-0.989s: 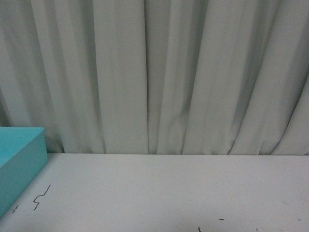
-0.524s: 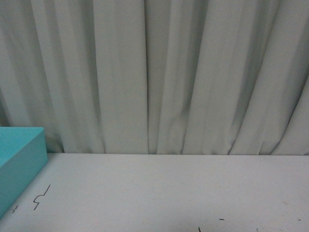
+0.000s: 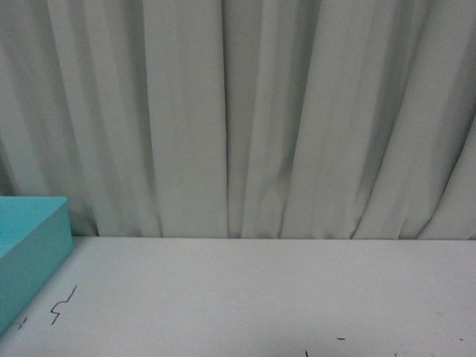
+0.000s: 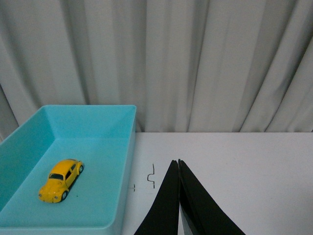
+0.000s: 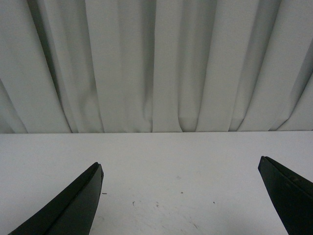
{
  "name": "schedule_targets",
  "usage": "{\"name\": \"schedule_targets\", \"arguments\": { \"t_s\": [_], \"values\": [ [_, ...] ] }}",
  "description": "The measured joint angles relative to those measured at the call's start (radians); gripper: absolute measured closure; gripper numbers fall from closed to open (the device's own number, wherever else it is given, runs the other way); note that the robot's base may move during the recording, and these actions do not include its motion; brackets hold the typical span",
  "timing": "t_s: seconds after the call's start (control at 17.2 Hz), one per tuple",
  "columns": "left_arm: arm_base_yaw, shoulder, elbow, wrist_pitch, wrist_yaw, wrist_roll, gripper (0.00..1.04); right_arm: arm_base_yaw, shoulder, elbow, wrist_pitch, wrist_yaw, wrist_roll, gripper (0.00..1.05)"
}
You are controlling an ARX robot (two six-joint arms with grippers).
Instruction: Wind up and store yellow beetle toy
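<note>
One small glossy yellow beetle toy car (image 4: 60,179) sits inside the open turquoise plastic bin (image 4: 128,161), likely light, rigid and slippery; gripping across its doors seems safest. Left claw (image 4: 179,164) is pressed together, right claw (image 5: 181,169) spread wide, both empty over the white surface (image 4: 244,166).

Glossy yellow beetle toy (image 4: 60,180) with dark windows and black wheels, sitting in a turquoise bin (image 4: 124,161). White table (image 3: 268,297) carrying small black squiggle marks (image 3: 63,305). Pale grey pleated curtain (image 3: 245,111). Black gripper fingers (image 5: 73,205).

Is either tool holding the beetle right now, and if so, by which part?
Neither. The yellow beetle toy sits on its wheels inside the turquoise bin. The left tool is shut on nothing; the right tool is open and empty.
</note>
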State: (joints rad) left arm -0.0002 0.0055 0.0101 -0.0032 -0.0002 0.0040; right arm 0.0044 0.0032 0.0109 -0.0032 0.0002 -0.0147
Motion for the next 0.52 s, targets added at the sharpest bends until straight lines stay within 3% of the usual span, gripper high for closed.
{"name": "schedule_targets", "arguments": {
  "t_s": [0.35, 0.52],
  "values": [
    [0.0, 0.0, 0.0, 0.0, 0.0, 0.0, 1.03, 0.0, 0.0, 0.0, 0.0, 0.0, 0.0, 0.07],
    [0.0, 0.0, 0.0, 0.0, 0.0, -0.001, 0.69, 0.0, 0.0, 0.0, 0.0, 0.0, 0.0, 0.07]
  ]
}}
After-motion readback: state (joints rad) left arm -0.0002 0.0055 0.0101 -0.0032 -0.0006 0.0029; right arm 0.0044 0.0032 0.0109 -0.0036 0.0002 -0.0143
